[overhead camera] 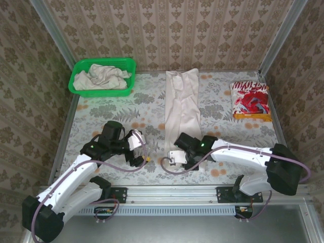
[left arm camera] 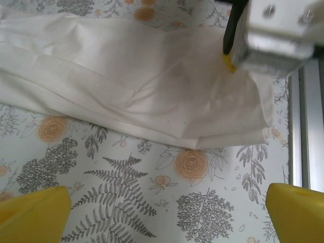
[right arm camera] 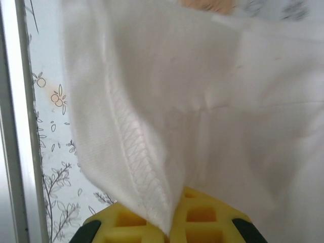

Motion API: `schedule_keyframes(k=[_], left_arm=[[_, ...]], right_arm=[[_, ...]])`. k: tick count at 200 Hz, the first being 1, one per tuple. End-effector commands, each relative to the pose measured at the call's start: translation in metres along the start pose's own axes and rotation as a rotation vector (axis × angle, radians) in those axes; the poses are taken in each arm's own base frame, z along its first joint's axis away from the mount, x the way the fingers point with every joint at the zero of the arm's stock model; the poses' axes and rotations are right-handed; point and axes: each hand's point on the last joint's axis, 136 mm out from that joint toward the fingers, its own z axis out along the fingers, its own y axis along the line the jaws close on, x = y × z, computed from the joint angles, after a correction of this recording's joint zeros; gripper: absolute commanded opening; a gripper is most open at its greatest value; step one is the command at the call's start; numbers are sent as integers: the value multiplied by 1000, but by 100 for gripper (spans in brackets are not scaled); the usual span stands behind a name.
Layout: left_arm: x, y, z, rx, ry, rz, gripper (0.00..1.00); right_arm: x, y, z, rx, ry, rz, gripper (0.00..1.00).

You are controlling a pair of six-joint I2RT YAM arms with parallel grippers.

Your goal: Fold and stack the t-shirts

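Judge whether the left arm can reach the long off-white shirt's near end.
Probably yes: the open left fingers hover beside the shirt, nothing between; the right fingers pinch its hem.

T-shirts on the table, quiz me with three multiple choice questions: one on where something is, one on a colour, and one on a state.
1. Where does the green basket sit?
A. back left corner of the table
B. back right corner
C. between the arm bases

2. What colour is the long folded t-shirt in the middle of the table?
A. blue
B. off-white
C. black

3. How do the jaws of the right gripper stand?
A. wide open over the basket
B. shut on a red shirt
C. shut on the long folded t-shirt's hem

Answers: 1 A, the top view has it far left at the back. 2 B, the cloth is pale cream in all three views. 3 C, the right wrist view has the stitched hem pinched between them.
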Motion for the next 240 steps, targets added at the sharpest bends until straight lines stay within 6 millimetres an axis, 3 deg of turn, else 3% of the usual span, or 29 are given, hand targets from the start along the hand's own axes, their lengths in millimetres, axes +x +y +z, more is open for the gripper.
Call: schedule_keyframes(k=[1,36,76,123,175,240], left_arm=[[1,3,1,-7,-8,15,100],[-1,4,1,-9,-14,22,100],[-1,6,0,-15,-14,19,100],[1,7,-1,-22,-6,13,100],[3,9,1,-25,-3,6,100],[5,11,1,-28,2,0,100]], right_arm=[[8,-5,-21,-32,28,-21,0],[14,-51,-36,52,64,-49,0],[7,-122,-32,163,87,-12,0],[-2,-180,-25,236,82,1,0],[1,-225,-29,283,48,28,0],[6,-262,-19,304,40,50,0]])
